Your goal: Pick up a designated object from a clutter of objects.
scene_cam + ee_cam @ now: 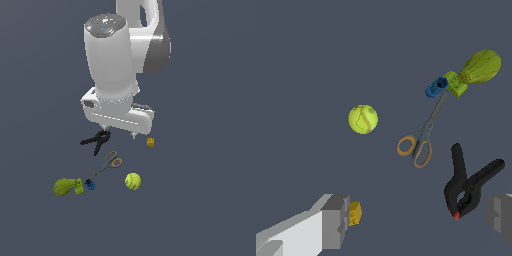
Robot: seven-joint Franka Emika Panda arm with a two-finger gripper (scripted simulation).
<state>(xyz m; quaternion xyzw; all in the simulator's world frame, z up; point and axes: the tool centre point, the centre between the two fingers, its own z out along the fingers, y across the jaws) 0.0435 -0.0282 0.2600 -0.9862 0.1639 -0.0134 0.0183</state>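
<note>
My gripper (120,132) hangs with jaws spread and empty, above the black clamp (96,140), and beyond it the scissors (421,140) lie flat, orange loops nearest me, blades angling away toward the blue piece (436,87).

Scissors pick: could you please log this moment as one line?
stage: approach | gripper: open, empty, above black clamp | scissors: flat, untouched, blade tips by blue piece | tennis ball: apart
</note>
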